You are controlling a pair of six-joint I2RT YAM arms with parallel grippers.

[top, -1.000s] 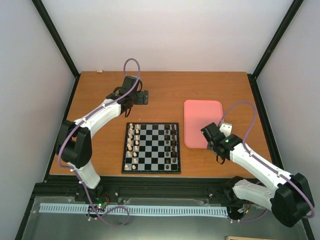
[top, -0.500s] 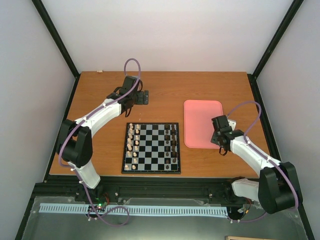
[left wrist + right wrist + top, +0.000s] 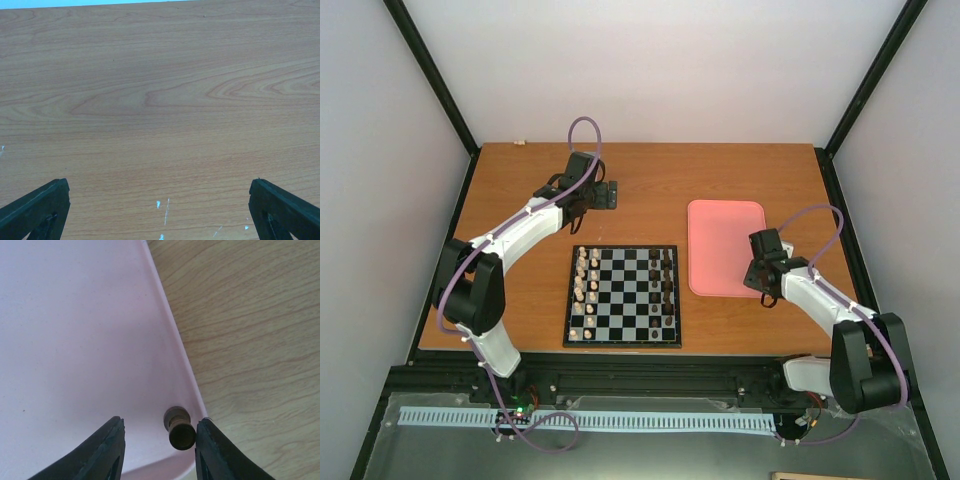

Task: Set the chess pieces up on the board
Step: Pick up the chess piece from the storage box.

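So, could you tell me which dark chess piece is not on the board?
The lone dark piece in the pink tray, by its rim, inside the open right gripper; the other dark pieces stand on the board.

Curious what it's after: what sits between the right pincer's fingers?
One small dark chess piece, on the pink tray by its rim, seen in the right wrist view.

Grained wood table (image 3: pixel 160 100) bears a smooth matt pink tray (image 3: pixel 75 340).
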